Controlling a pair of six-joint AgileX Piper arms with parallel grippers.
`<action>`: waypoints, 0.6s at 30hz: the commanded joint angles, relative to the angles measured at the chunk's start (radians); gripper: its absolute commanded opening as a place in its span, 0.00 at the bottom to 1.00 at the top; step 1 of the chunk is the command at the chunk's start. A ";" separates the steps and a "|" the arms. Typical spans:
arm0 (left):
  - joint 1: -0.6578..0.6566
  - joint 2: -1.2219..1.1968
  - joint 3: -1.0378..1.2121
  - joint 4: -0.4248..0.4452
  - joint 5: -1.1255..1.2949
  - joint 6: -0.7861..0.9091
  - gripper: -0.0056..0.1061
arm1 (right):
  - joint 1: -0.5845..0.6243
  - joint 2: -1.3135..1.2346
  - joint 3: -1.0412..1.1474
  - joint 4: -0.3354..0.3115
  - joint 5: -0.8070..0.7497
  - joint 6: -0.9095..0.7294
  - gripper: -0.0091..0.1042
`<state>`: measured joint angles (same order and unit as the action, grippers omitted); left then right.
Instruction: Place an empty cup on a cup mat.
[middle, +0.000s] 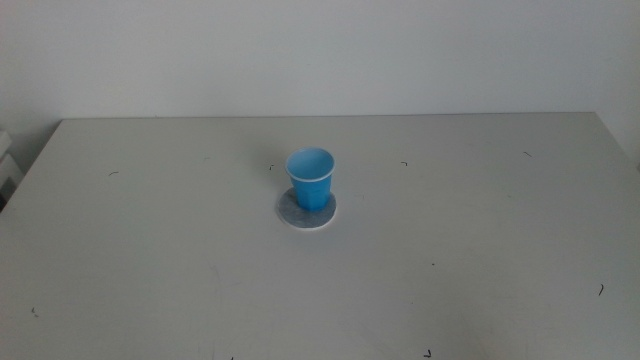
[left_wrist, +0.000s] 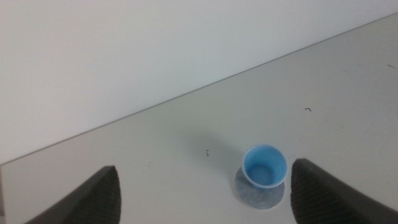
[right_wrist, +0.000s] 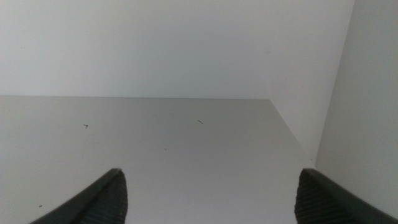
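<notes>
I see only the jaw tips of my left gripper and right gripper, both spread wide, holding nothing. The small bright blue tapered paper cup stands upright on the flat round mottled-grey cup mat, hiding part of it.

A pale grey table, lightly speckled, meets a plain white wall.

Soft, even light (slightly hazy)

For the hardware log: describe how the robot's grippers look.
Only jaw tips show. The left gripper has two dark grey, rounded jaws with a finely ribbed texture; the right gripper looks the same. No cables, markings or arm links are visible.
</notes>
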<state>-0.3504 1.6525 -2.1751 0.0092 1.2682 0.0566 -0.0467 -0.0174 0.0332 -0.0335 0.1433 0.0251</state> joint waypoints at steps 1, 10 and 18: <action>0.001 -0.134 0.033 0.040 0.033 0.011 0.99 | 0.002 -0.019 -0.012 -0.009 -0.077 -0.008 0.91; 0.002 -0.562 0.612 0.286 -0.341 -0.037 0.99 | 0.002 -0.019 -0.012 -0.009 -0.077 -0.008 0.91; 0.095 -0.832 1.173 0.300 -0.713 -0.204 0.99 | 0.002 -0.019 -0.012 -0.009 -0.077 -0.008 0.91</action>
<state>-0.2836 0.8683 -1.0609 0.3108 0.6885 -0.0885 -0.0467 -0.0174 0.0332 -0.0335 0.1433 0.0251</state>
